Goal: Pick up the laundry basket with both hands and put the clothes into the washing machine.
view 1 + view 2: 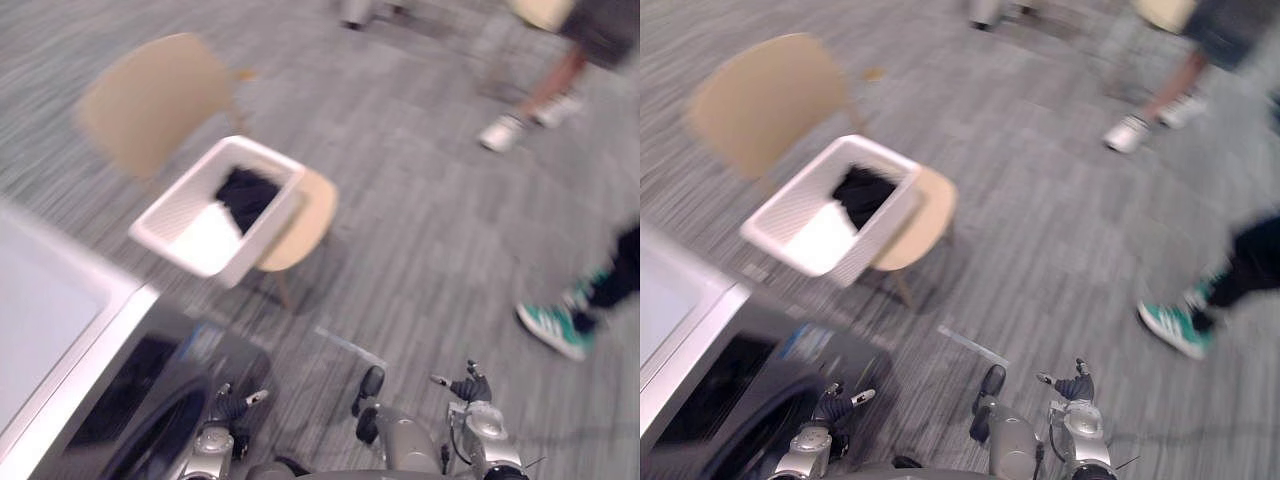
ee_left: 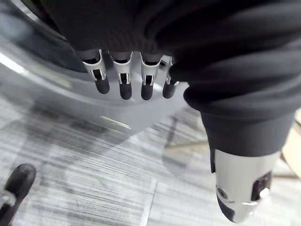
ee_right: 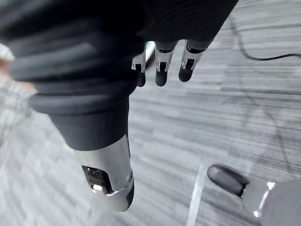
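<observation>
Nearest in the left eye view hung two hands, left hand (image 1: 235, 405) and right hand (image 1: 470, 388). One laundry basket (image 1: 180, 207) sat on one chair (image 1: 150, 100)'s seat, one dark heap of clothes (image 1: 247, 195) inside; one washing machine (image 1: 140, 390) stood beside that chair. Left wrist view: fingers (image 2: 124, 87) were straight and empty before the machine. Right wrist view: fingers (image 3: 161, 75) hung relaxed, empty, over carpet (image 3: 211, 122).
</observation>
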### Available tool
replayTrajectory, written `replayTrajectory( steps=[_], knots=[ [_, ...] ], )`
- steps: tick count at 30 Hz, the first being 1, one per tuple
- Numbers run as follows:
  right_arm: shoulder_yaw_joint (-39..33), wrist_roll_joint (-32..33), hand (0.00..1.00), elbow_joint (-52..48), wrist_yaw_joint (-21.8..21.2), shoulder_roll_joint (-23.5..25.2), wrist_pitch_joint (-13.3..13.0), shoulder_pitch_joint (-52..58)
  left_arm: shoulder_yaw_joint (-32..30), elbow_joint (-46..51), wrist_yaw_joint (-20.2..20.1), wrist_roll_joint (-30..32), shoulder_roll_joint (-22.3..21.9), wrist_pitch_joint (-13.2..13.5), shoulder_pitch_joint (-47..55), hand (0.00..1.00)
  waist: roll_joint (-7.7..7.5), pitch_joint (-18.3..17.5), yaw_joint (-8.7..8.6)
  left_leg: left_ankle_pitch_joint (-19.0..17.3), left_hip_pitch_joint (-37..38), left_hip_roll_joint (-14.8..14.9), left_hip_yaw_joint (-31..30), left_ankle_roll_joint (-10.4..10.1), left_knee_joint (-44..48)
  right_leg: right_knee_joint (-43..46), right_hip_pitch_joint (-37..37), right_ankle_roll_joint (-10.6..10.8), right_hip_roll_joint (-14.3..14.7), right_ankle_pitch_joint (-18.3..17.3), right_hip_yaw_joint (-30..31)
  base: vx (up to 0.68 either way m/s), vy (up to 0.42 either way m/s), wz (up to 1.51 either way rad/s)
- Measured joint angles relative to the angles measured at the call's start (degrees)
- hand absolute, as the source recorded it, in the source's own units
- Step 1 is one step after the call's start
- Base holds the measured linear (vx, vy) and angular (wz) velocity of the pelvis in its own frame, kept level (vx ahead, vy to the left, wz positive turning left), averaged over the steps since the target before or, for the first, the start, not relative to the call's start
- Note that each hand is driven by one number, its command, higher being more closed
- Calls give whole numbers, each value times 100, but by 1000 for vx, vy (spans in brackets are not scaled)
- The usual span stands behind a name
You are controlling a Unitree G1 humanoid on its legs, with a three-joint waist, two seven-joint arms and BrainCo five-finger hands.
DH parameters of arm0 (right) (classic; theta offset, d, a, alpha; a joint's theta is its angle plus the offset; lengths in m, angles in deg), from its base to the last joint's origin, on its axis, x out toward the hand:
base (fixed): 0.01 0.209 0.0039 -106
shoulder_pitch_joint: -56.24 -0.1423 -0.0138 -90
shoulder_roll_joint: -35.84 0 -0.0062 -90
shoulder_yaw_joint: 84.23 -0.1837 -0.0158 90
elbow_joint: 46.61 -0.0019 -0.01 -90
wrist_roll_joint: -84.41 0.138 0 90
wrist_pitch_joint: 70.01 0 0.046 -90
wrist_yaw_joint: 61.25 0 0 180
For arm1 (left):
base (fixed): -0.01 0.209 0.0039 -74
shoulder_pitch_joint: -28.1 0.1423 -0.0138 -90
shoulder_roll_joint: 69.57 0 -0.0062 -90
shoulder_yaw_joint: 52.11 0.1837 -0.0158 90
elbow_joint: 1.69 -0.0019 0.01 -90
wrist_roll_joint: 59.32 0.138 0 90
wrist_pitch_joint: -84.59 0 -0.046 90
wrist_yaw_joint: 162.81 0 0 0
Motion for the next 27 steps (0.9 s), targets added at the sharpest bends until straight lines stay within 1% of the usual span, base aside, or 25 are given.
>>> replayTrajectory(
  steps=[1,2,3,4,5,6,7,8,10,11,12,13,15,16,17,18,19,20,21,22,23,24,25,26,27],
  knots=[
    [-2,8,0,-2,-2,5,2,34,16,0,0,30,27,-8,-34,0,21,-6,-22,-53,99,9,52,-86,24,153,-49,136,-19,84,12,273,-171,-217],
    [5,33,0,-3,-8,9,8,115,20,-8,-2,34,39,-34,-146,0,158,9,-60,-183,278,205,91,-290,379,599,-272,313,159,-138,384,343,-156,-183],
    [40,44,0,-1,-16,22,31,211,21,15,-4,36,27,-32,-210,0,176,15,-120,-206,275,538,36,-268,1084,764,-301,306,266,-304,574,356,-141,-162],
    [67,45,0,-1,-18,25,46,279,16,25,-6,36,7,-24,-220,0,190,9,-118,-150,251,826,-73,-127,1655,778,-264,299,382,-381,699,415,-147,-133],
    [98,47,0,-21,-10,119,89,364,-14,82,-9,33,-83,2,-208,0,269,53,-80,160,-108,1562,-1015,927,3367,697,36,142,711,-535,1021,266,-95,-104],
    [97,46,0,-20,-7,120,92,364,-12,85,-9,33,-103,1,-203,0,276,59,-76,136,-169,1597,-1163,958,3547,689,70,145,732,-549,1050,306,-82,-127],
    [157,48,0,-34,-4,120,124,359,5,165,-8,3,-332,19,-163,0,292,91,-3,-71,-879,1552,-2430,770,4476,670,339,176,844,-673,1314,199,-4,-94],
    [270,55,0,-38,-11,136,125,352,18,279,-8,-77,-509,66,-67,0,278,101,108,-161,-1483,1304,-3252,641,4842,588,573,234,891,-730,1524,248,3,-105],
    [394,70,0,-38,-19,160,125,336,95,361,-9,-133,-607,106,77,0,220,139,241,-185,-2023,966,-3860,678,4684,411,867,287,908,-759,1698,279,39,-71],
    [494,71,0,-108,-29,278,128,318,144,402,-3,-182,-602,93,290,0,187,163,360,-207,-2575,691,-4139,710,4106,139,1202,446,907,-790,1775,305,59,-61],
    [514,71,0,-151,-33,324,129,314,134,433,-2,-203,-602,88,385,0,158,182,394,-207,-2750,631,-4141,710,3872,51,1310,496,909,-784,1771,320,86,-42],
    [513,71,0,-211,-29,379,125,288,54,653,-2,-309,-642,107,512,0,199,203,448,-188,-3138,458,-4155,683,3259,-113,1524,601,906,-806,1767,344,104,-3],
    [479,72,0,-132,-24,313,126,208,26,715,1,-318,-689,116,527,0,233,194,592,85,-3240,11,-4220,376,1743,-353,1730,897,889,-791,1745,364,129,-1],
    [486,73,0,-36,-9,258,125,110,-20,711,-1,-351,-705,131,545,0,252,187,708,507,-3221,-172,-4394,714,1319,-386,1794,980,887,-832,1798,457,190,-28],
    [521,68,0,118,-13,242,126,-81,-85,699,0,-368,-651,144,533,0,171,135,833,590,-3127,-447,-4580,1188,1227,-318,1867,1198,759,-966,1981,449,167,-19],
    [527,58,0,138,-19,253,126,-156,-140,699,-5,-372,-644,148,532,0,90,132,826,562,-3099,-513,-4576,1286,1211,-165,1852,1244,648,-1013,2006,481,171,-1],
    [528,18,0,183,-20,238,124,-225,-218,698,-2,-382,-639,148,523,0,-1,159,809,476,-3035,-594,-4527,1419,1263,130,1794,1388,484,-1117,2089,508,194,17],
    [586,-41,0,299,-23,208,125,-369,-209,688,1,-383,-627,145,503,0,-49,180,834,258,-2825,-701,-4498,1501,1319,917,1652,1502,238,-1182,2282,492,212,12],
    [633,-73,0,304,-24,214,126,-406,-183,678,1,-383,-622,144,511,0,-61,189,840,173,-2682,-760,-4507,1496,1291,1378,1561,1515,120,-1174,2340,563,259,14],
    [674,-118,0,302,-36,209,125,-468,-157,665,1,-385,-591,144,535,0,-100,211,830,55,-2430,-881,-4550,1497,1217,2299,1332,1643,-112,-1065,2408,356,159,29],
    [737,-143,0,290,-59,213,121,-501,-97,624,-5,-385,-544,131,540,0,-107,219,779,-107,-2186,-1001,-4717,1518,1121,3254,1061,1709,-357,-660,2477,505,140,84],
    [773,-160,0,305,-129,234,123,-434,82,622,0,-388,-483,94,544,0,-127,236,730,-262,-1847,-1118,-5034,1541,1060,4280,692,1587,-563,-618,2643,425,49,108],
    [838,-169,0,312,-130,227,126,-412,132,619,2,-393,-467,92,543,0,-128,236,673,-278,-1765,-1166,-5236,1539,1023,4362,603,1474,-591,-897,2679,515,-9,161],
    [872,-196,0,301,-130,217,132,-383,183,620,12,-420,-446,80,519,0,-138,226,644,-276,-1654,-1241,-5650,1535,902,4058,398,1369,-478,-1262,2818,442,-87,167],
    [846,-194,0,246,-130,206,139,-361,179,625,14,-421,-461,59,452,0,-127,228,654,-263,-1608,-1294,-6083,1514,786,3415,168,1311,-105,-1456,3344,422,-111,182]
  ],
)
